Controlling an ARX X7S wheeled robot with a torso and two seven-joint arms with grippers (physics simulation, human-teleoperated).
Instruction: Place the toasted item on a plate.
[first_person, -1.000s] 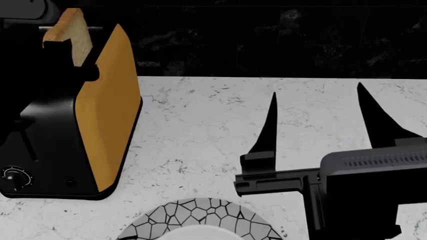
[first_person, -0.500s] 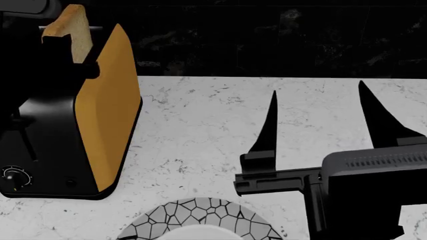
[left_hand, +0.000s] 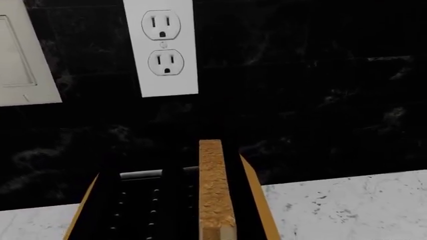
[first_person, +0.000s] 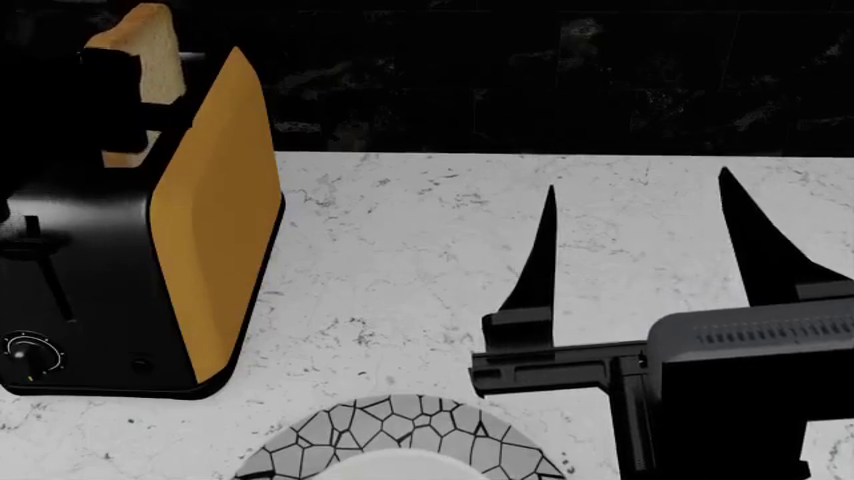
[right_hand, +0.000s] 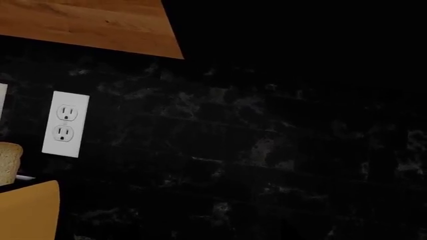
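The toasted bread slice (first_person: 151, 40) stands upright above the slot of the black and orange toaster (first_person: 214, 230) at the far left. My left gripper (first_person: 127, 100) is shut on its lower part and holds it partly out of the slot. In the left wrist view the slice (left_hand: 211, 185) shows edge-on over the toaster (left_hand: 255, 195). The plate (first_person: 400, 425) lies at the near edge, partly cut off. My right gripper (first_person: 638, 250) is open and empty over the counter, right of the plate. The slice also shows in the right wrist view (right_hand: 8, 162).
The white marble counter (first_person: 400, 230) runs to a black backsplash (first_person: 561, 80). A white wall outlet (left_hand: 163, 47) sits on the backsplash behind the toaster. A wooden cabinet underside (right_hand: 87, 25) hangs above.
My left gripper has moved up with the bread slice, so more of the slice stands above the toaster. The right arm has barely moved.
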